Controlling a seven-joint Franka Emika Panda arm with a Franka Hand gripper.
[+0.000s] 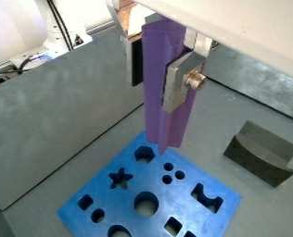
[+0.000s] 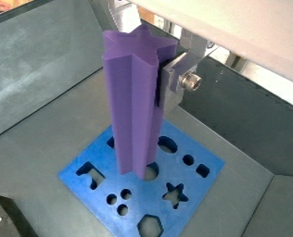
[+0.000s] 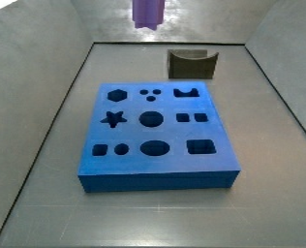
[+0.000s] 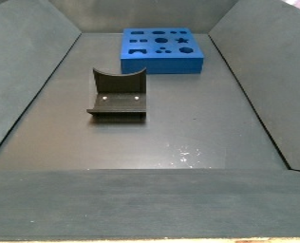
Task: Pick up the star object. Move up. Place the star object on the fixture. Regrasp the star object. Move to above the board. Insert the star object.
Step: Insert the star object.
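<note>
In both wrist views the tool [image 1: 158,69] was seen clamped on the star object [image 1: 163,93], which hung upright, its lower end well above the board [image 1: 112,208]. A silver finger [image 2: 176,76] was pressed against the bar's side. The fixture [image 1: 261,153] stood apart from the board on the grey floor [image 1: 62,120].

In a side view only the bar's lower end [image 3: 145,13] was shown, above and behind the board [image 3: 156,165], with the fixture [image 3: 192,65] behind the board.

In a side view the fixture [image 4: 119,96] stood empty before the board [image 4: 165,59]; the tool was out of sight there.

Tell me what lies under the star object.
The gripper holds the star object upright, high above the board. Its lower end hides part of the board there; the star hole shows uncovered.
</note>
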